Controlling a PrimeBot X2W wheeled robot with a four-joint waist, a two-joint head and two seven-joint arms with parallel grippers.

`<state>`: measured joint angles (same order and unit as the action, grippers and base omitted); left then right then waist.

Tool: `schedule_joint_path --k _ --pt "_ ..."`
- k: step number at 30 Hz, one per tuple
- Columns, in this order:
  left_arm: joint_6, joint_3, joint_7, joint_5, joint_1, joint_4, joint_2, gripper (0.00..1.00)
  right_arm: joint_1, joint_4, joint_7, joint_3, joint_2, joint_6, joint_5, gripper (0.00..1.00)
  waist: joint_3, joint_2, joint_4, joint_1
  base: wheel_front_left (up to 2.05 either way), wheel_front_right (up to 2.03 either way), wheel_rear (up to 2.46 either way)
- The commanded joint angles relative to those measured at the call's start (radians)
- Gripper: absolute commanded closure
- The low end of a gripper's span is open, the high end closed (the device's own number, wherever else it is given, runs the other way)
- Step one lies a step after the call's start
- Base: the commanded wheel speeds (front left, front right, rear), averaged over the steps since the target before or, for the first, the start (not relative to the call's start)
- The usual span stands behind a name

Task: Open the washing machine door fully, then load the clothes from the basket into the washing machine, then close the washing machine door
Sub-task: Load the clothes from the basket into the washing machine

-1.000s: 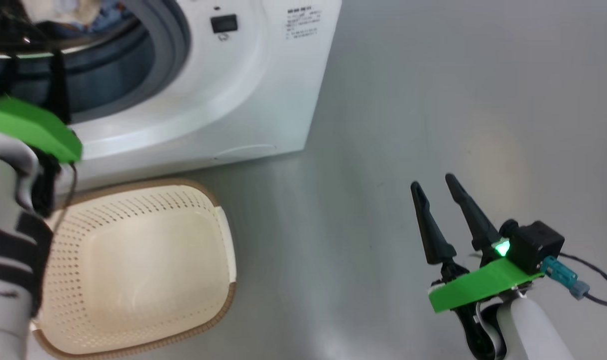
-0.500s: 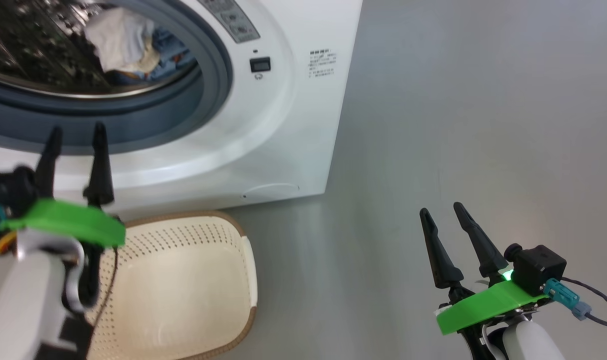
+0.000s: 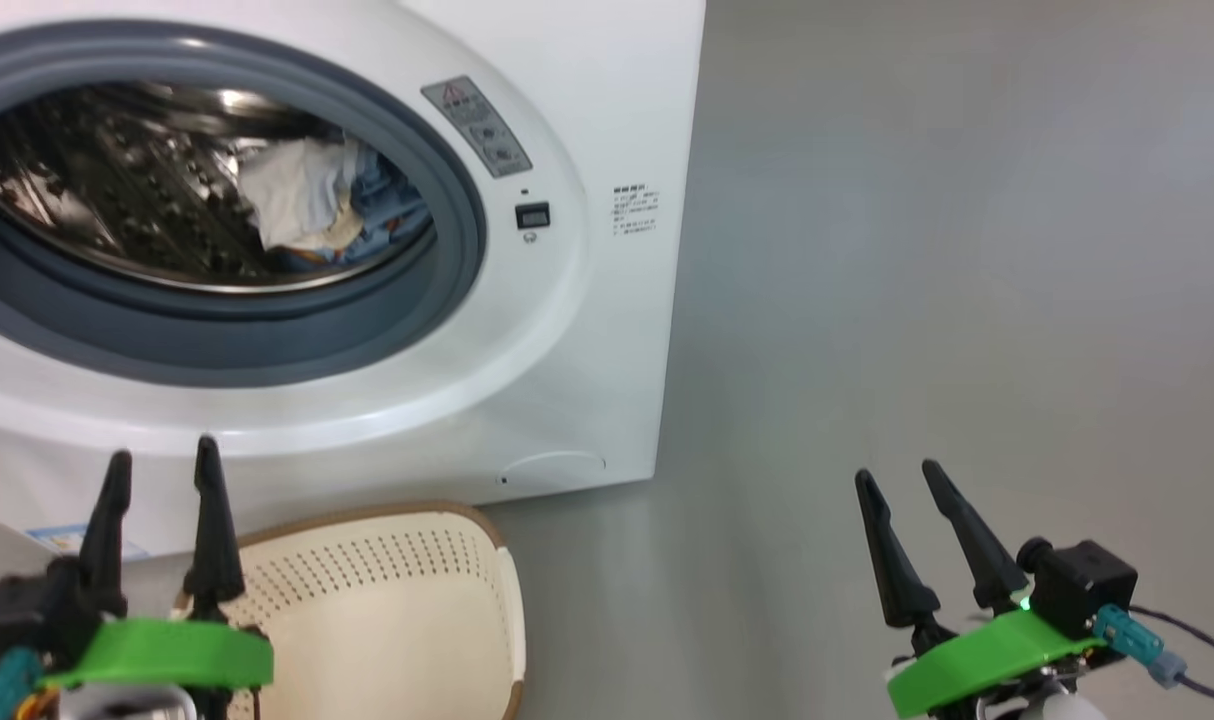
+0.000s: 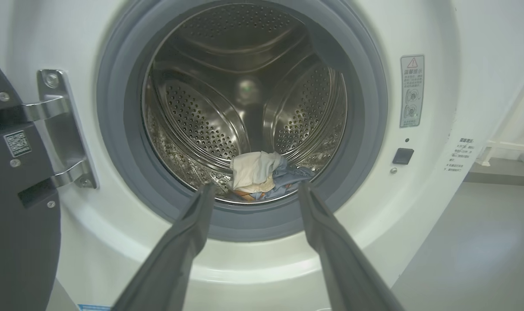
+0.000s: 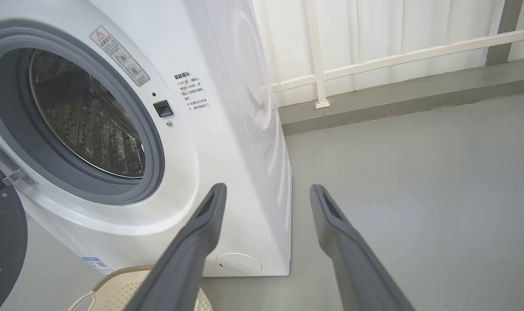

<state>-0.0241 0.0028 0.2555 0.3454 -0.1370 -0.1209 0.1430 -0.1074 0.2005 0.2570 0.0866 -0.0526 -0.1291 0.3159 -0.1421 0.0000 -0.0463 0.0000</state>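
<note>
**Both grippers held apart in front of the open washing machine**

The left gripper (image 3: 162,452) is seen at the lower left of the head view, its two dark fingers spread apart and pointing up the frame, with nothing held between them. In the left wrist view the same fingers are aimed at the mouth of the drum (image 4: 244,86). The right gripper (image 3: 897,472) is seen at the lower right of the head view, also parted and holding nothing, over bare grey floor (image 3: 917,250).

Just right of the left gripper, at the bottom of the head view, the basket (image 3: 367,513) is set on the floor close against the front of the washing machine (image 3: 567,330); only bare cream plastic is seen on the part of its inside that shows. The machine takes up the upper left of that frame. A small heap of clothes (image 3: 302,205), white over blue, is seen lying low in the drum, behind the grey-blue seal (image 3: 267,340). A round flap (image 3: 552,468) is placed at the machine's lower right corner.

The washing machine door (image 4: 11,224) is swung open, its dark inner face shown along the left edge of the left wrist view, joined by a metal hinge (image 4: 59,129). A white railing (image 5: 374,60) is seen at the upper right of the right wrist view.
</note>
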Motion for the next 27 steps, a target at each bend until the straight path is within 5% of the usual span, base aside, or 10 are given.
schedule_joint_path --k 1,12,27 --pt "-0.01 0.052 0.006 -0.025 0.016 0.039 0.001 0.0 0.016 -0.019 0.005 0.022 0.002 -0.002 -0.012 0.0 0.046 0.0 -0.001 0.0 0.0 0.0 0.0" --pt "-0.04 0.105 0.006 -0.114 0.141 0.081 -0.075 0.0 0.054 -0.016 0.005 0.02 0.002 -0.002 -0.022 0.0 0.113 0.0 -0.001 0.0 0.0 0.0 0.0" --pt "-0.032 0.117 0.006 -0.085 0.226 0.074 -0.092 0.0 0.063 -0.03 0.005 0.015 0.002 -0.002 -0.044 0.0 0.129 0.0 0.006 0.0 0.0 0.0 0.0"
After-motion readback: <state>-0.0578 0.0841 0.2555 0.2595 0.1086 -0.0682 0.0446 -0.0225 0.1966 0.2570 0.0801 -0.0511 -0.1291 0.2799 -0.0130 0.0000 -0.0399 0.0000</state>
